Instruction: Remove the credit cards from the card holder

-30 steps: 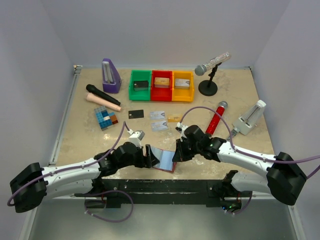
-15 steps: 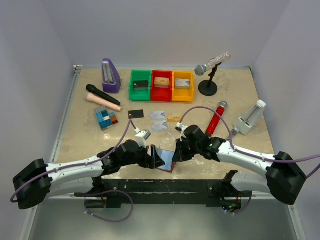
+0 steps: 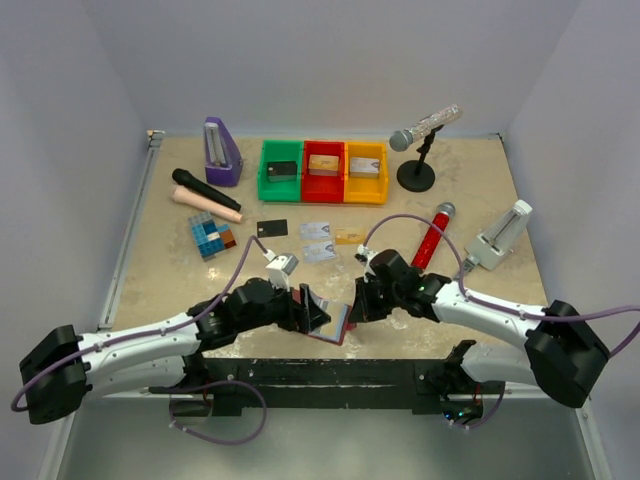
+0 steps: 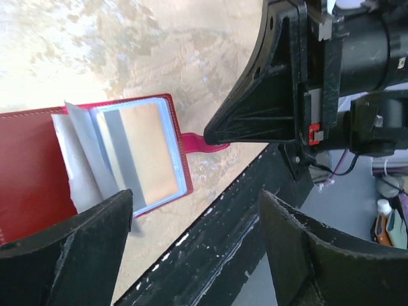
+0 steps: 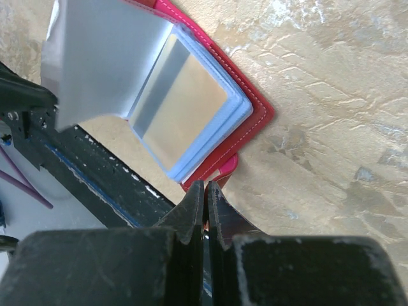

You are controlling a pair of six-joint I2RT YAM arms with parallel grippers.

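Card holder (image 4: 137,150) lies open beside wide-apart left gripper (image 4: 196,204), closed right gripper (image 5: 205,185) at its tab (image 4: 203,141).

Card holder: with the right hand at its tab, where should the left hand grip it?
Probably the loose clear leaf of the card holder: it stands up off the flat pockets, so the open left hand can straddle its free edge from the cover side, opposite the tab at the shut right hand.

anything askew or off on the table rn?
Only the holder: it lies open at the near edge of the table, one clear pocket page sticking up crooked, and the right gripper is shut on its tab. Nothing spilled or damaged.
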